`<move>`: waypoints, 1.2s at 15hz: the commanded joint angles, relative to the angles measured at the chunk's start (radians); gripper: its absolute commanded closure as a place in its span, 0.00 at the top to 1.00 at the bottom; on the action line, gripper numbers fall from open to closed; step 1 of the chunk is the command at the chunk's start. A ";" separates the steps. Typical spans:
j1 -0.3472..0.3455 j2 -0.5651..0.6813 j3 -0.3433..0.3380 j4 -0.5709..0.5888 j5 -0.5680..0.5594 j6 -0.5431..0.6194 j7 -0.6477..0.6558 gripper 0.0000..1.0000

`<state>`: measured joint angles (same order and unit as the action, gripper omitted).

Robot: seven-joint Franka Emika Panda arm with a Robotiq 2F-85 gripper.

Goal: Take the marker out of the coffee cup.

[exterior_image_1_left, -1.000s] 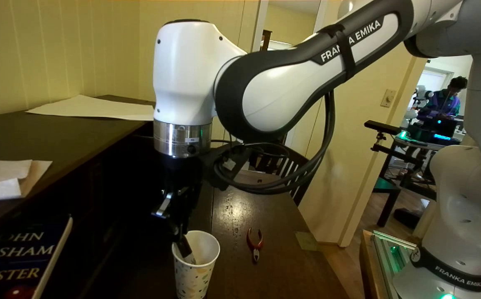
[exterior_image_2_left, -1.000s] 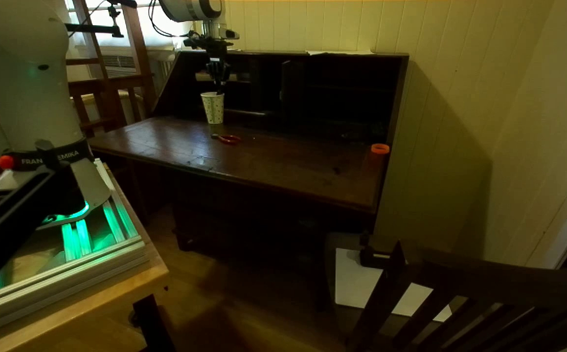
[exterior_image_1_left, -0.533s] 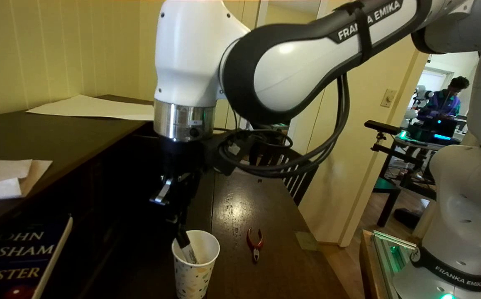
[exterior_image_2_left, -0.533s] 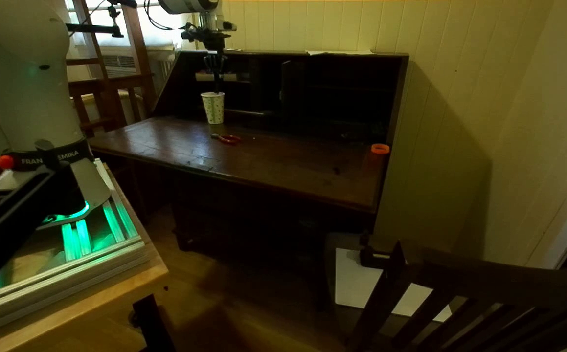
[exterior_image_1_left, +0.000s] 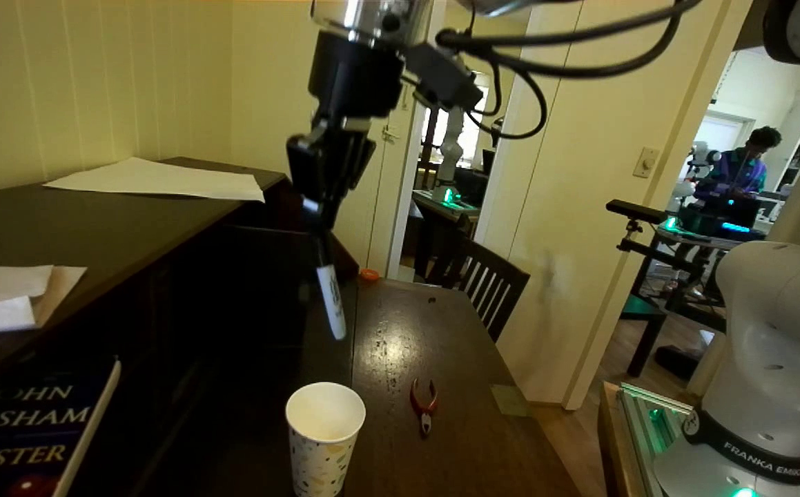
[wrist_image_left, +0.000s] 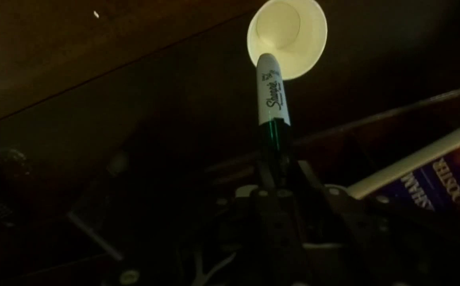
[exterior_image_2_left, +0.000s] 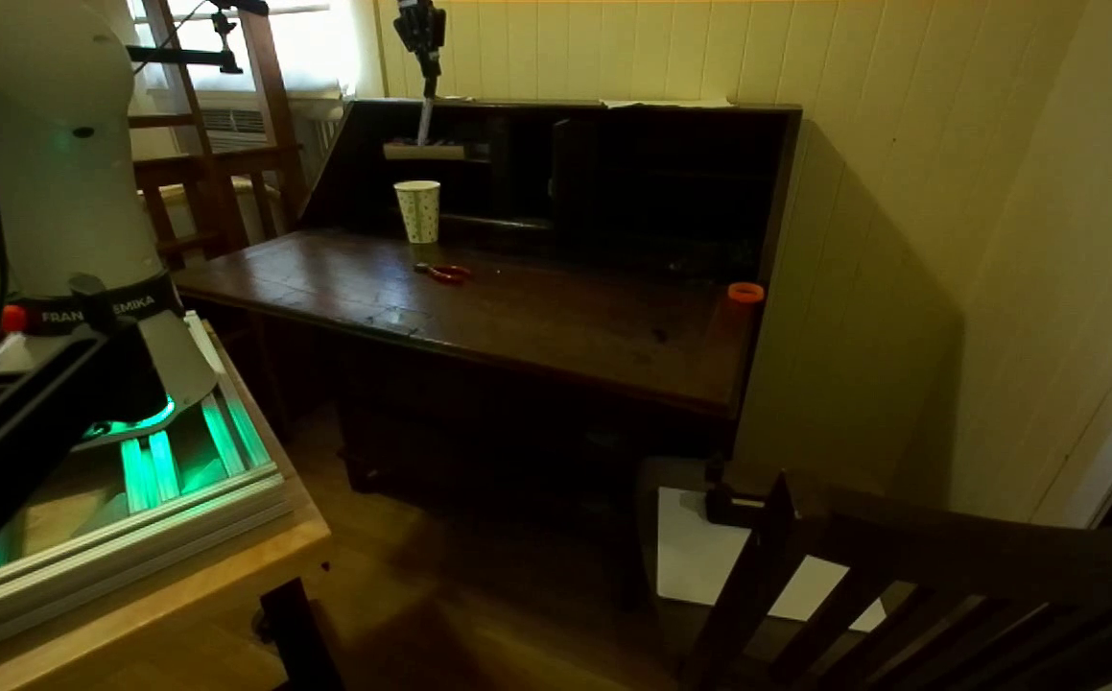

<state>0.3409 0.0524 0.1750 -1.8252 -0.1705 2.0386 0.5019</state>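
Above cup point(exterior_image_1_left: 324, 452), "Sharpie" marker point(wrist_image_left: 272, 95), in jaws

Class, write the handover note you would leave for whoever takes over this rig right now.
Gripper: shut on the dark green end of the Sharpie marker.
Marker: slightly tilted, pale end down, above the speckled paper cup with a gap visible in both exterior views.
Cup: upright on the wooden desk, near the red-handled pliers.
Done: marker is out of the cup.
Left: the sentence names no drop spot; probably move sideways from the cup, lower the marker to the desk and release.
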 commanded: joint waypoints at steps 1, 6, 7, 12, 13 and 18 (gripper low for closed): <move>-0.066 -0.058 -0.001 0.052 -0.006 0.085 0.010 0.05; -0.147 0.045 -0.025 0.187 0.115 0.335 -0.018 0.05; -0.152 0.076 -0.025 0.210 0.146 0.392 -0.020 0.05; -0.151 0.265 0.011 0.322 0.382 0.640 -0.093 0.05; -0.157 0.299 0.027 0.332 0.443 0.681 -0.113 0.05; -0.247 0.402 0.166 0.342 0.716 0.780 -0.250 0.05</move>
<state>0.1498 0.3990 0.2671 -1.5242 0.4290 2.7991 0.3231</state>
